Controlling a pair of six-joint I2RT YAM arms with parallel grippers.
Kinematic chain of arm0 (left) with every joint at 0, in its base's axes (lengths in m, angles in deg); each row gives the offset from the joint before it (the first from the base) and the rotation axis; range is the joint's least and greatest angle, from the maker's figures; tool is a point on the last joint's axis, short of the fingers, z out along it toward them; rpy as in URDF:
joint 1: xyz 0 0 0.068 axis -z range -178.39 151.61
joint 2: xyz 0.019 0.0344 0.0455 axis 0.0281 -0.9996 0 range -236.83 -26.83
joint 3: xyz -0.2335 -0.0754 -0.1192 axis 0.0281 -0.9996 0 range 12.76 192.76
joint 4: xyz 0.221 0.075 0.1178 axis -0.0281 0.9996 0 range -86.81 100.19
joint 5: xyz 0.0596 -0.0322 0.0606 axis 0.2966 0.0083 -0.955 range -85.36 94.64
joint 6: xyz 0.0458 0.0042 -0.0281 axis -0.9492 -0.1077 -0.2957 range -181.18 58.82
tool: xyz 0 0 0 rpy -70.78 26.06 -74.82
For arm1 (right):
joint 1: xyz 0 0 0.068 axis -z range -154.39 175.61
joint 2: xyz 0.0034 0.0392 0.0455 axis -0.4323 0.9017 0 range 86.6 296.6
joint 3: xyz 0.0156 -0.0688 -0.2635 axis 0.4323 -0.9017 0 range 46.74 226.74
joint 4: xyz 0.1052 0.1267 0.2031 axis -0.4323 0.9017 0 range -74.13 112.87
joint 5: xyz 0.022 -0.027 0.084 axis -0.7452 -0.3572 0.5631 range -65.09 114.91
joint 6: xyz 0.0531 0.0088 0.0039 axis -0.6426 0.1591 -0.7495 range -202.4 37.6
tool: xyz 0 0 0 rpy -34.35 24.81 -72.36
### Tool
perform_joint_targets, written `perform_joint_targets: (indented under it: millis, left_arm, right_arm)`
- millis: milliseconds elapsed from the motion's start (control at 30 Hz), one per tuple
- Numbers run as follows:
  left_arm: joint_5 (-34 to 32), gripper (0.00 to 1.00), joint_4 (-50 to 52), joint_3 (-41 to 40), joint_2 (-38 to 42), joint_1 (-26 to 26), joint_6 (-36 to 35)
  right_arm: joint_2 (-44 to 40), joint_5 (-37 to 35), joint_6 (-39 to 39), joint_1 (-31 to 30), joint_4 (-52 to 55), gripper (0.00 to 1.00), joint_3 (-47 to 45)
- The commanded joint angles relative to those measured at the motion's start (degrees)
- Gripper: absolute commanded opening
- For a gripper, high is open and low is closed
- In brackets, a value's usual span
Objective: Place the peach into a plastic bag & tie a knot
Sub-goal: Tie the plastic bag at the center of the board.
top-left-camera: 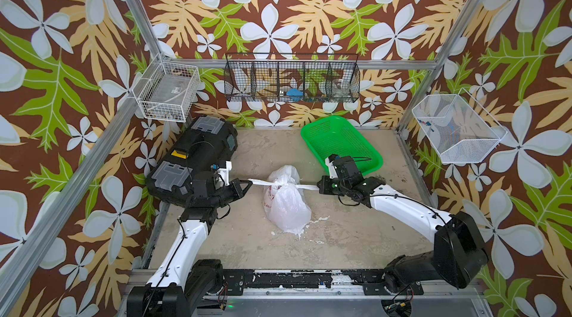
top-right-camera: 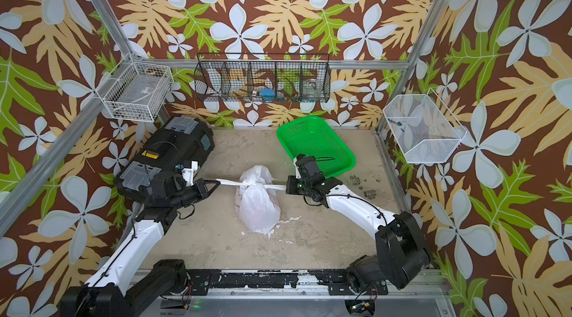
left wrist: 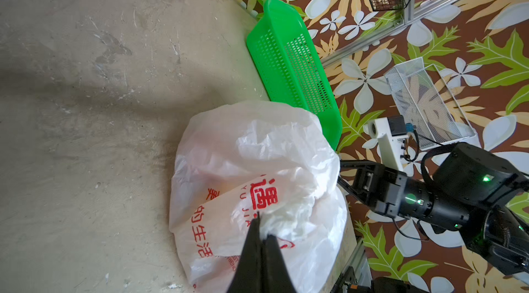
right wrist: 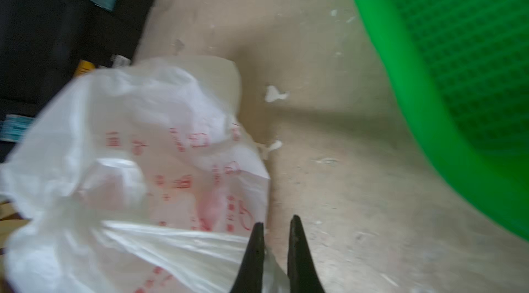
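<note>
Bag [top-left-camera: 288,204] sits mid-tabletop [top-left-camera: 241,244], crinkled white with red print, its body slumped toward the robot's side. Up at its neck the knot [top-left-camera: 279,183] is bunched tight. Two flat handle ends shoot out sideways from it, one to each side, and both top views show them taut and nearly level. Left jaws are pinched fully together on the left end [top-left-camera: 258,181], and the left wrist view shows the dark tips closed with that white plastic gathered right at them. Right jaws are clamped on the right end [top-left-camera: 309,187]. The right wrist view is blurred, with only a thin slit showing between the tips, and the right end [right wrist: 186,244] runs straight into them. Toolbox [top-left-camera: 192,157], black, lies at the back left of the tabletop. Green basket [top-left-camera: 340,142] lies at the back right, apart from the bag.
</note>
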Motion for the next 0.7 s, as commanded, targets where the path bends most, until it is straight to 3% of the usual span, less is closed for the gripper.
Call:
perform_joint_targets:
  millis: [0, 67, 200, 267, 333, 400, 533, 667]
  left_arm:
    - [-5.11, 0.0, 3.44, 1.05, -0.07, -1.23, -3.24]
    - [-3.28, 0.0, 1.56, 0.9, -0.72, -1.24, -2.05]
    - [2.84, 0.01, -3.54, 0.9, -2.11, 0.35, 1.5]
    - [3.34, 0.15, -2.23, 1.66, -1.96, 0.83, 0.49]
    - [2.4, 0.38, 0.69, 2.77, -1.64, 0.79, -1.65]
    - [-2.79, 0.57, 6.61, 5.19, -0.91, 0.71, -5.7]
    - [-20.39, 0.8, 13.72, 10.79, 2.11, 0.27, -9.88]
    - [-36.16, 0.86, 12.36, 15.84, 3.31, 0.27, -12.33]
  right_arm:
    - [-0.61, -24.76, 11.77, 0.13, 11.01, 0.0, -0.59]
    - [-1.8, -22.03, 12.31, 0.13, 9.09, 0.0, -0.67]
    - [-4.6, -5.37, 9.9, 0.13, 5.69, 0.0, 2.96]
    - [-6.83, -0.1, 9.34, 0.6, 4.16, 0.0, 5.13]
    - [-7.74, 4.33, 9.33, 2.15, 4.0, 0.17, 7.3]
    - [-7.65, 7.04, 10.16, 4.94, 4.4, 0.38, 8.76]
    - [-8.27, 4.48, 11.58, 10.01, 0.9, 0.63, 7.98]
    - [-12.18, -8.94, 16.2, 12.28, -13.05, 0.82, 2.92]
